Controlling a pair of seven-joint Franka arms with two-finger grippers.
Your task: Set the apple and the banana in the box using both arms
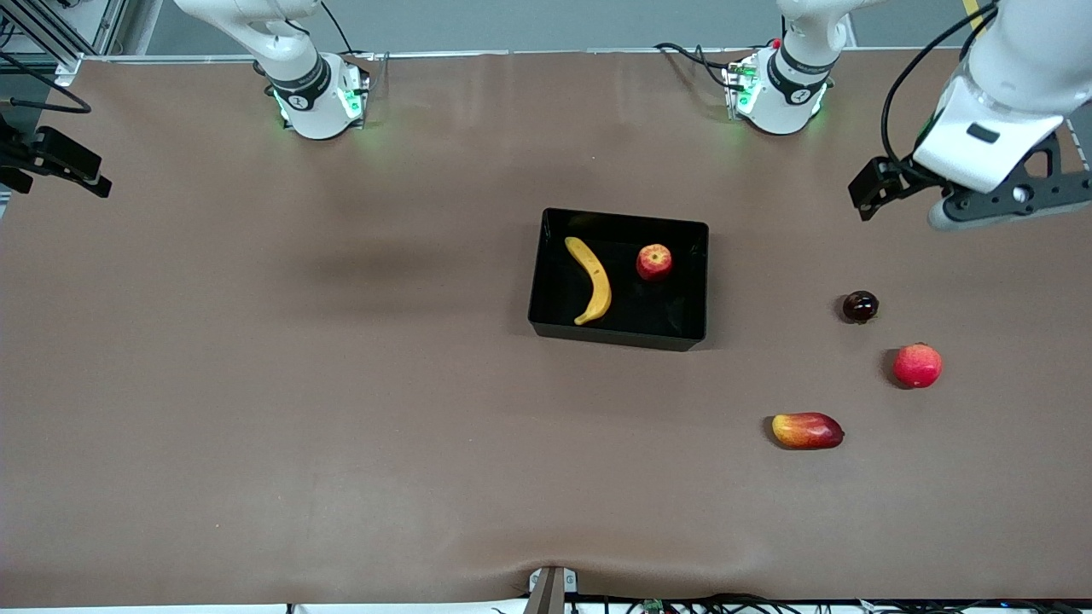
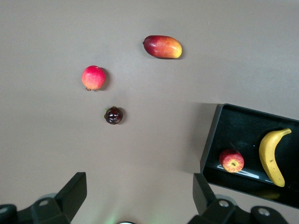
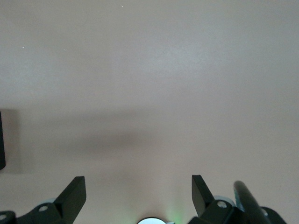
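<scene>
The black box sits mid-table. The yellow banana and the small red apple lie inside it, apart from each other. My left gripper is open and empty, up over the table at the left arm's end. Its wrist view shows the box with the apple and the banana in it. My right gripper is open and empty over the table's edge at the right arm's end. Its wrist view shows bare table and a sliver of the box.
Three other fruits lie on the table toward the left arm's end: a dark round fruit, a pinkish-red round fruit and a red-and-yellow mango-like fruit, which is nearest the front camera. All three also show in the left wrist view.
</scene>
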